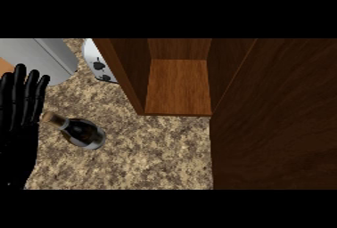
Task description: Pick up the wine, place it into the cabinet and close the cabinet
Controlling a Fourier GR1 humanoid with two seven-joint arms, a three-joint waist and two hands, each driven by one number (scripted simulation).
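Note:
A dark wine bottle (80, 130) with a tan cork end stands upright on the speckled counter (151, 156), seen from above, its neck pointing up-left. Behind it stands a wooden cabinet (178, 84), open, its inside shelf showing. The cabinet's door (276, 120) swings out to the right and fills that side of the view. My left hand (21, 111) shows at the left edge, fingers straight and pointing up, just left of the bottle's neck and apart from it. The right hand does not show.
A grey metal appliance (46, 58) sits at the back left. Next to it, a white panel with black knobs (99, 67) stands against the cabinet's left wall.

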